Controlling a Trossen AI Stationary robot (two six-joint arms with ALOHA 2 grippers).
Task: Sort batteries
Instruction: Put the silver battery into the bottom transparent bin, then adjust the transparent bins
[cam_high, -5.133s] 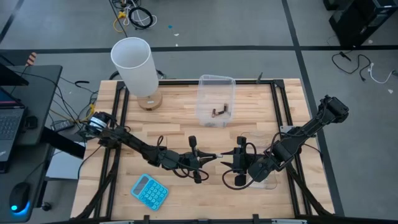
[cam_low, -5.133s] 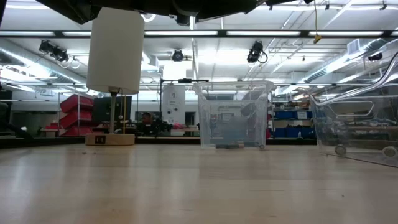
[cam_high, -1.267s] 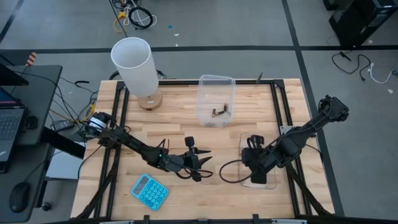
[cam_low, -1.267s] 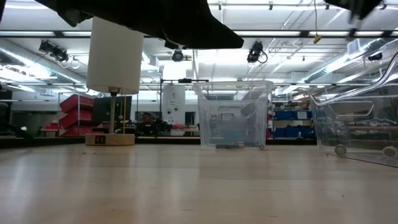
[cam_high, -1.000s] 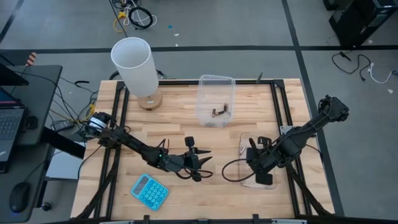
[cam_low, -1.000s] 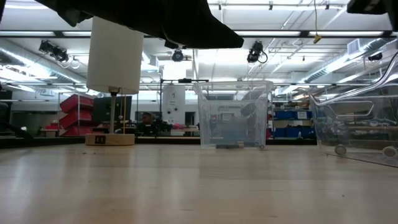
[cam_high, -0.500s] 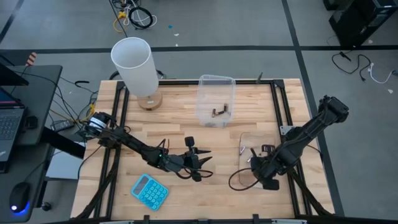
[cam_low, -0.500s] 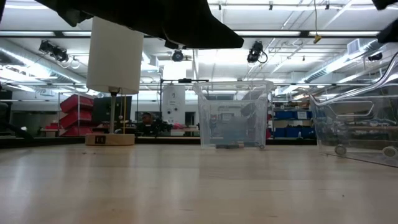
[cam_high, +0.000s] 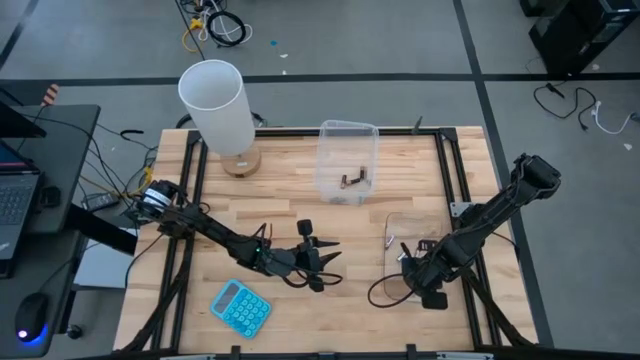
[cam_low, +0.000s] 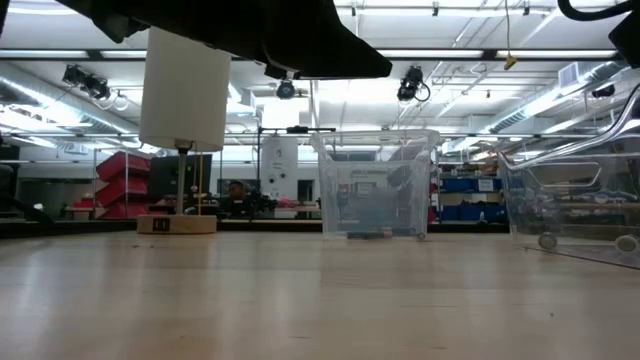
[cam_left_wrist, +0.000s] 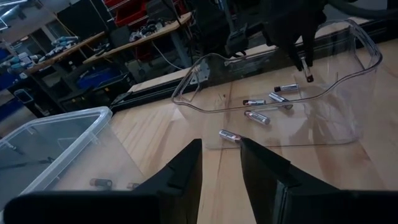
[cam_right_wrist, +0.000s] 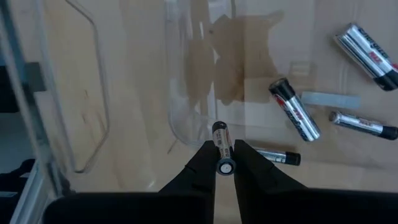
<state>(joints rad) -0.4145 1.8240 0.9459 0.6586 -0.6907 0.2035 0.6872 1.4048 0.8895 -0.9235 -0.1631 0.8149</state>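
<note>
High view: the right end effector hangs over the near end of the clear tub on the right side of the table. The left end effector waits near the table's middle, its fingers apart and empty. A second tub farther back holds dark cells.

Low view: both tubs stand on the table; only the left end effector's fingertips show.

Left wrist view: about 4 batteries lie in the right tub, and 1 loose cell lies against its wall.

Right wrist view: the right end effector's fingers are clamped on 1 held battery, which points outward above the tub floor. Other cells lie just beside it, apart.

Judgement: the step is placing this battery. It is best done by lowering inside the wall before releasing, clear of the neighbouring cells, so that it does not roll.
</note>
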